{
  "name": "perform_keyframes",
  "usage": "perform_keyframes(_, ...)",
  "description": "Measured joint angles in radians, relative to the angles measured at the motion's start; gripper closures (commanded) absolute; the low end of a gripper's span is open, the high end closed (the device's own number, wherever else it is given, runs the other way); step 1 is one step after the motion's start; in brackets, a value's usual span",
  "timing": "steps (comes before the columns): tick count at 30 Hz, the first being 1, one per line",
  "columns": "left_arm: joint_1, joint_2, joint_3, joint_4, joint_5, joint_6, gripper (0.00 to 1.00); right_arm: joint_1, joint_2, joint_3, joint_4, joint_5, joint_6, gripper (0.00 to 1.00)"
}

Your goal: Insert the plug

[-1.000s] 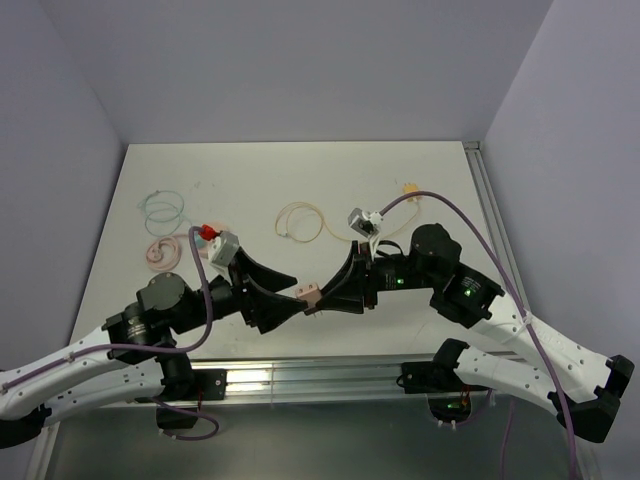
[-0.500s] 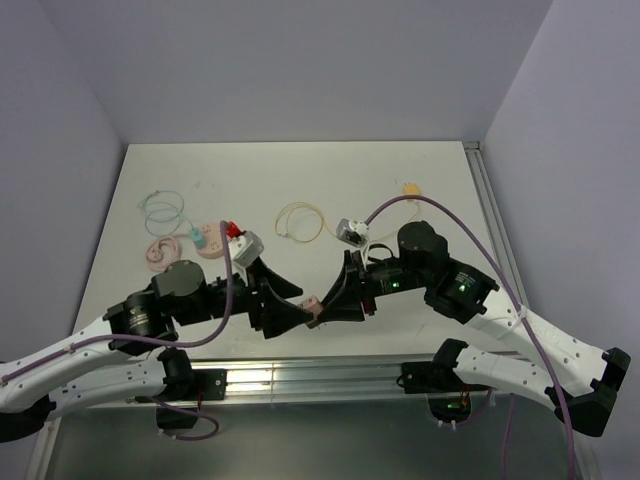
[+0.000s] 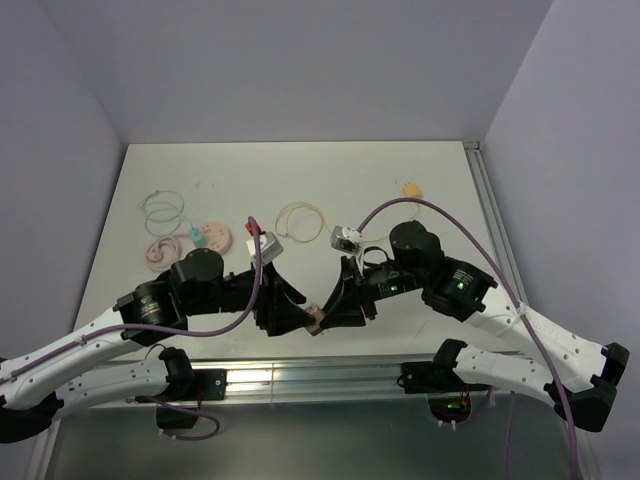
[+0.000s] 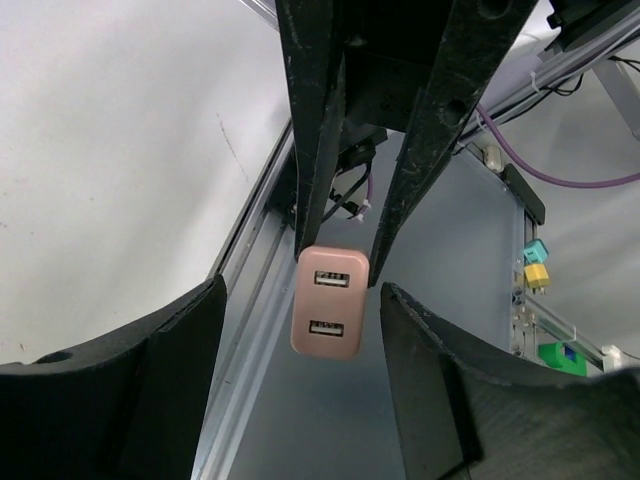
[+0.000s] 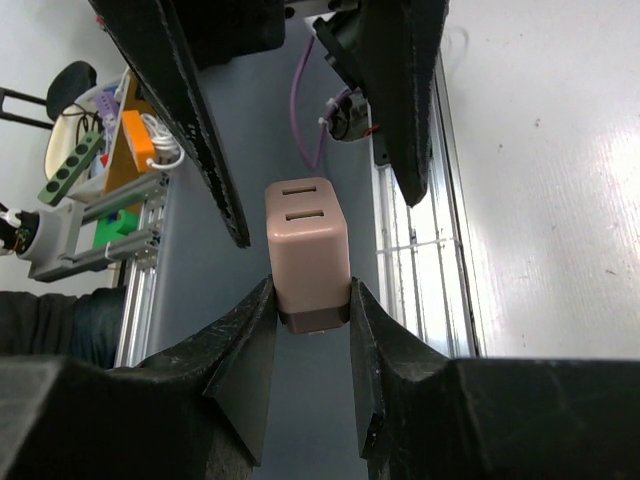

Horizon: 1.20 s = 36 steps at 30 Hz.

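A pink two-port USB charger block [image 3: 314, 318] hangs in the air over the table's front edge. My right gripper [image 3: 323, 314] is shut on its sides; the right wrist view shows the block [image 5: 305, 248] pinched between the fingers [image 5: 258, 330], ports facing away. My left gripper [image 3: 298, 318] faces it from the left, open and empty. In the left wrist view the block [image 4: 328, 313] sits between my wide-apart fingers [image 4: 180, 340] without touching them, both ports showing.
Cables lie further back on the white table [image 3: 440, 165]: a yellow loop [image 3: 300, 220], a green loop [image 3: 162, 207], a pink coil [image 3: 160, 253], a pink disc with a teal connector [image 3: 210, 236] and a yellow connector [image 3: 411, 188]. An aluminium rail [image 3: 320, 374] runs along the front edge.
Both arms have swung toward the front edge, the left wrist moving right and the right wrist left. The block, still between the two grippers, has moved slightly nearer the front edge.
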<state>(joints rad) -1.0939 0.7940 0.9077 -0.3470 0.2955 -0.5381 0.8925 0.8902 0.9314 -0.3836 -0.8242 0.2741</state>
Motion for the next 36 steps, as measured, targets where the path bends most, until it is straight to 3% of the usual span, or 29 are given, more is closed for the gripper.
perform_keyframes(4, 0.020, 0.007, 0.007, -0.014, 0.046, 0.003, 0.39, 0.001, 0.006, 0.000, -0.023, 0.003, -0.016, 1.00)
perform_keyframes(11, 0.034, 0.042, 0.013, -0.032, 0.102, 0.014, 0.35, 0.002, 0.017, 0.018, -0.037, 0.011, -0.030, 1.00)
perform_keyframes(19, 0.037, 0.063, 0.013, -0.037, 0.136, 0.026, 0.48, 0.003, 0.032, 0.032, -0.037, 0.012, -0.031, 1.00)
perform_keyframes(24, 0.043, 0.062, 0.013, -0.037, 0.138, 0.029, 0.46, 0.010, 0.042, 0.032, -0.037, 0.014, -0.033, 1.00)
perform_keyframes(27, 0.049, 0.060, 0.013, -0.037, 0.138, 0.029, 0.55, 0.013, 0.047, 0.032, -0.037, 0.016, -0.034, 1.00)
perform_keyframes(32, 0.051, 0.059, 0.015, -0.037, 0.169, 0.036, 0.98, 0.013, 0.052, 0.032, -0.039, 0.023, -0.042, 1.00)
perform_keyframes(36, 0.052, 0.058, 0.019, -0.044, 0.173, 0.049, 1.00, 0.015, 0.054, 0.034, -0.039, 0.024, -0.048, 0.99)
